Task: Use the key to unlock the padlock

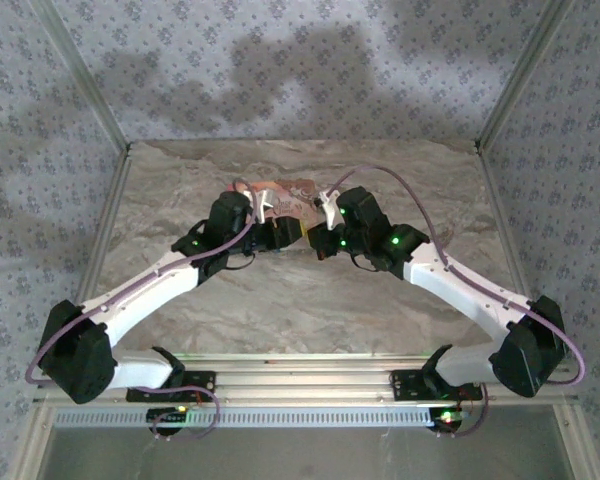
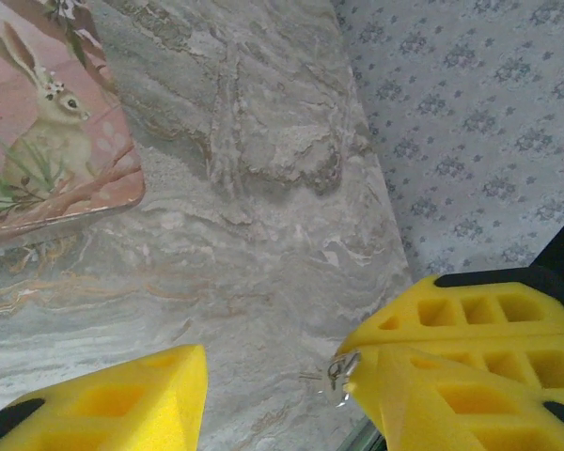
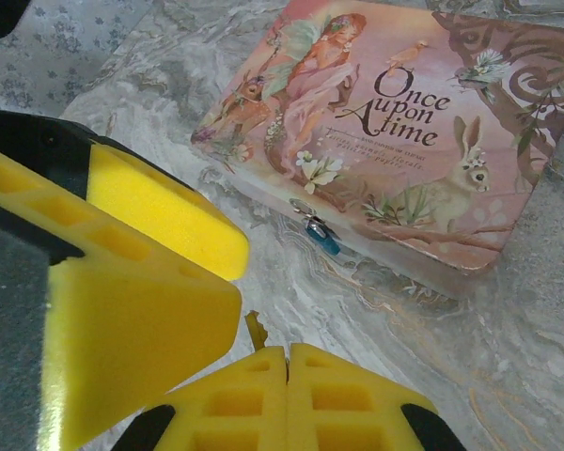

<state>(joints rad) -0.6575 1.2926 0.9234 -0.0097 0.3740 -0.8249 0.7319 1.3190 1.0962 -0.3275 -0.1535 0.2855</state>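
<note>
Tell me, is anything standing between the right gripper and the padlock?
Nothing visible. In the right wrist view, bare table lies between the right gripper and the padlock on the box front. The left gripper sits just beside that line.

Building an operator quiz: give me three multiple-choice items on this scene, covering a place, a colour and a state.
1. The padlock hangs: A on the box front, B on its lid, C behind it.
2. Padlock body: A red, B blue, C green.
3. The right fingers are: A wide open, B shut, C clamping the box.
Answers: A, it dangles at the front clasp; B, blue shows below the metal loop; B, they meet, the key poking from their tip.
</note>
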